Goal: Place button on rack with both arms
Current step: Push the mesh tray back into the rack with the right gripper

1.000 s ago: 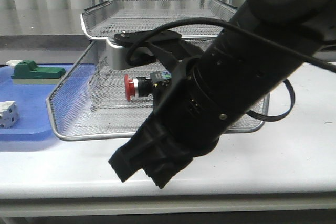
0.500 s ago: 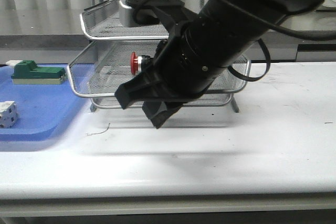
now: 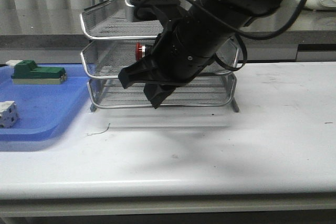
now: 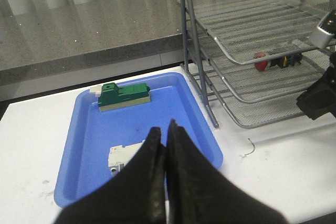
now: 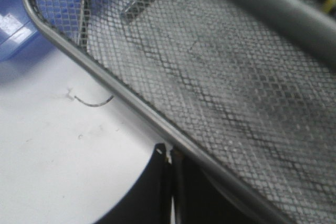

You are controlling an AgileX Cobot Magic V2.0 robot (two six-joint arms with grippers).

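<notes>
The button, with a red head and a black body, lies on its side on the middle tier of the silver wire rack. It also shows in the left wrist view, on the rack. My right gripper is shut and empty, in front of the rack's lower tiers. In the right wrist view its tips are next to a chrome tray rim. My left gripper is shut and empty, above the blue tray. It is out of the front view.
A flat blue tray lies left of the rack, holding a green block and a white block. They also show in the left wrist view: tray, green block, white block. A small wire scrap lies on the white table.
The right arm has drawn back from the camera toward the rack and risen. The rack now looks smaller and all three tiers show. The button stays on the middle tier.
</notes>
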